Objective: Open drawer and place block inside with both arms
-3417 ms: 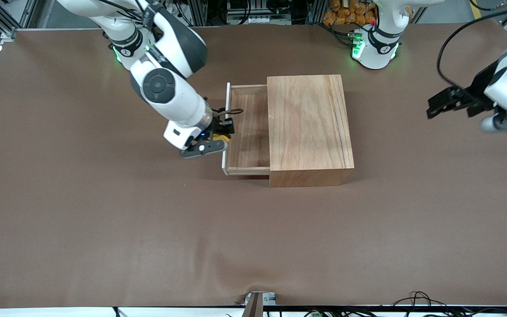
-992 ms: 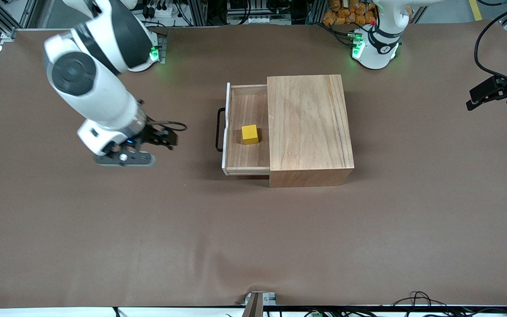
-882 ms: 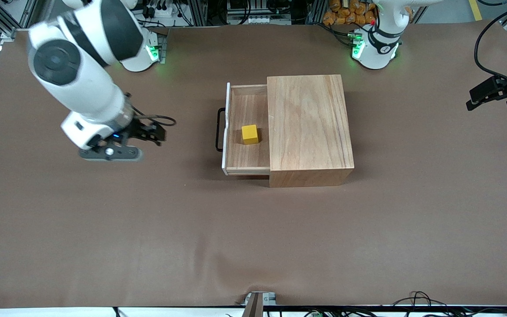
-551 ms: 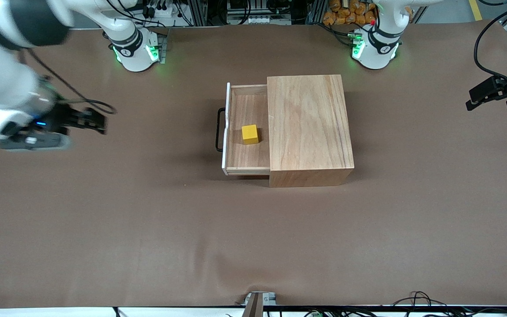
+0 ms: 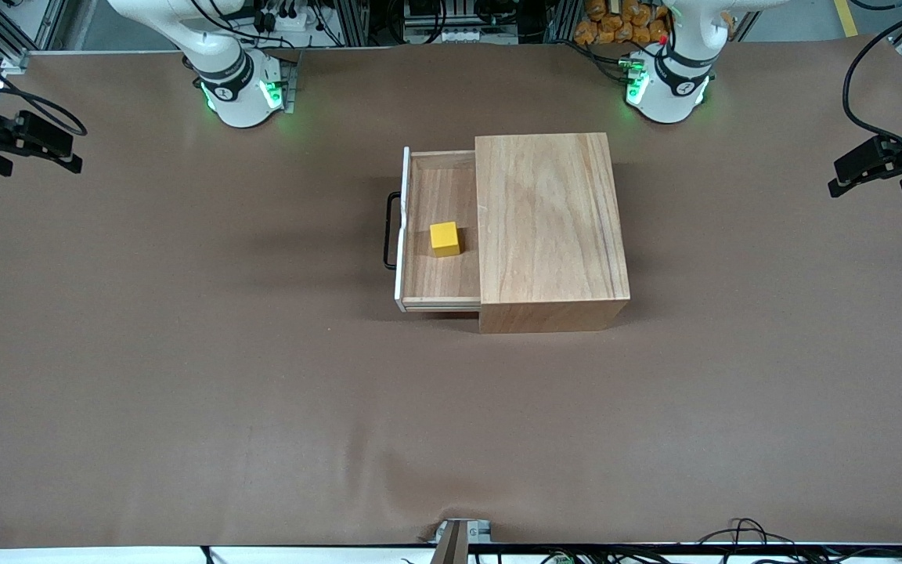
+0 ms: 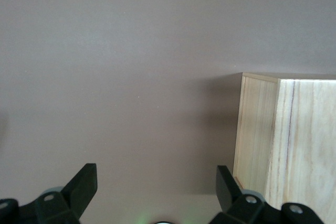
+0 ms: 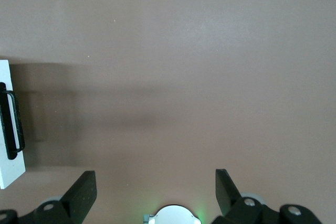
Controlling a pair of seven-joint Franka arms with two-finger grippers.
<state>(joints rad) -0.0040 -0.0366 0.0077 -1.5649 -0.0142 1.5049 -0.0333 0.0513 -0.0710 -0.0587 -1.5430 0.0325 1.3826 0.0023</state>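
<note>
The bright yellow block (image 5: 445, 238) sits in the pulled-out drawer (image 5: 439, 274) of the wooden box (image 5: 549, 227), near mid-table, with bare table (image 5: 263, 392) all around. The right gripper (image 5: 48, 149) hangs spread wide over the right arm's end; the left gripper (image 5: 862, 172), also wide, seemingly waits over the other.

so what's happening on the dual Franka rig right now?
Nothing is being handled. The drawer of the wooden box is pulled open toward the right arm's end of the table, and the yellow block sits inside it. Both arms wait at the table's ends: the right hand and the left hand are open and empty.
</note>
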